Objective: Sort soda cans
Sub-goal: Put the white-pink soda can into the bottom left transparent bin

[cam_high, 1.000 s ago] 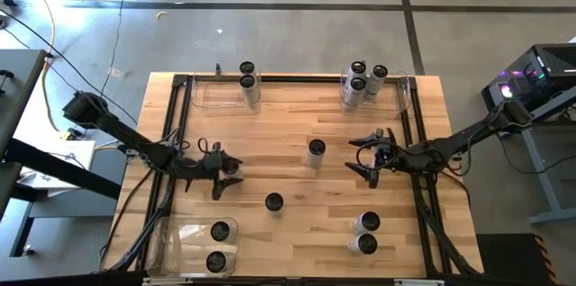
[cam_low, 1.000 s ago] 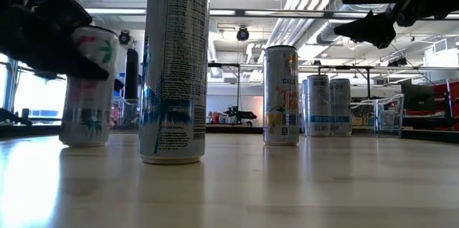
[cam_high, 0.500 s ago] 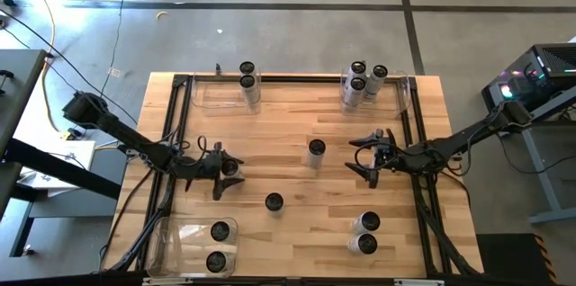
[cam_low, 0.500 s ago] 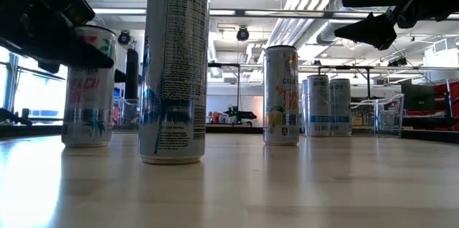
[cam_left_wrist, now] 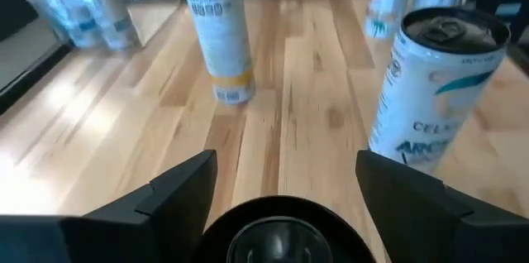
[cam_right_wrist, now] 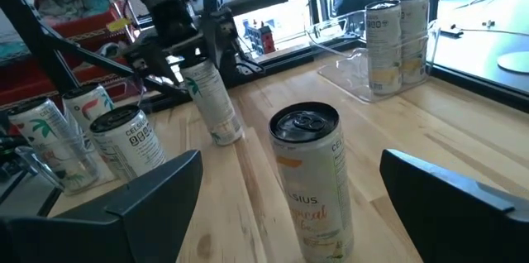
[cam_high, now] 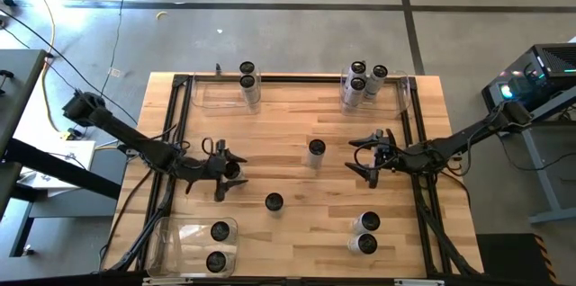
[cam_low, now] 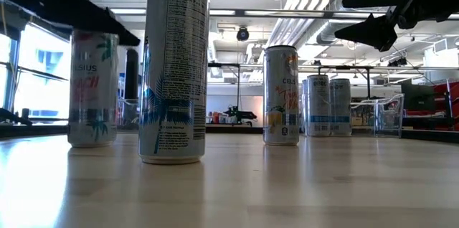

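Observation:
Several soda cans stand upright on the wooden table. My left gripper [cam_high: 230, 175] [cam_low: 107, 20] is open and hovers just above one can [cam_high: 233, 171] [cam_low: 93, 88]. That can's dark top [cam_left_wrist: 281, 234] shows between and below the fingers, which stand clear of it. My right gripper [cam_high: 353, 155] [cam_low: 351, 16] is open and hangs above the table. It faces the middle can [cam_high: 316, 148] [cam_right_wrist: 314, 180], a short way off. Another lone can [cam_high: 274, 201] [cam_low: 177, 70] stands toward the near edge.
Clear bins sit at the corners. The far-left bin [cam_high: 211, 97] holds two cans and the far-right bin [cam_high: 400, 97] holds three. The near-left bin [cam_high: 175, 236] holds two. Two loose cans [cam_high: 367, 232] stand near the right near corner. Black frame rails [cam_high: 184, 84] edge the table.
My left gripper has risen from around the upper part of its can to just above the top. The can, which leaned a little, now stands upright on the table.

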{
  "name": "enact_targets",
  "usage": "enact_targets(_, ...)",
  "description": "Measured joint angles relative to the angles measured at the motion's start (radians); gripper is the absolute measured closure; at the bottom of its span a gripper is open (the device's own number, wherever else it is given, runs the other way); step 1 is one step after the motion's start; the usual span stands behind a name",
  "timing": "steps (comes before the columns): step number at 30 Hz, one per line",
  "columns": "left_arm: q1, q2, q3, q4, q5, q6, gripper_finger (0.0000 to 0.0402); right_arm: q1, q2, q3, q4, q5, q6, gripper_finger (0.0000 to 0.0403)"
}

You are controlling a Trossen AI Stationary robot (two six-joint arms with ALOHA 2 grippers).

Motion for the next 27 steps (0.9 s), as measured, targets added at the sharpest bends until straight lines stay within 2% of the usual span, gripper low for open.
enact_targets(4, -0.018, -0.016, 0.122, -0.294, -0.017, -0.099, 0.0117, 0.0, 0.0, 0.0, -0.001, 0.0, 0.0, 0.0037)
enact_targets(7, -0.03, -0.018, 0.173, -0.443, -0.034, -0.165, 0.0117, 0.0, 0.0, 0.0, -0.007, 0.0, -0.001, 0.0037)
enact_targets(15, -0.05, -0.026, 0.222, -0.57, -0.067, -0.2, 0.0117, 0.0, 0.0, 0.0, -0.022, 0.0, 0.0, 0.0037)
enact_targets(20, -0.048, -0.044, 0.314, -0.682, -0.077, -0.186, 0.0117, 0.0, 0.0, 0.0, -0.023, 0.0, 0.034, 0.0037)
enact_targets(24, -0.051, -0.044, 0.389, -0.808, -0.086, -0.291, 0.0117, 0.0, 0.0, 0.0, -0.025, 0.0, 0.042, 0.0037)
enact_targets(27, -0.056, -0.031, 0.391, -0.855, -0.036, -0.398, 0.0117, 0.0, 0.0, 0.0, -0.023, 0.0, 0.042, 0.0037)
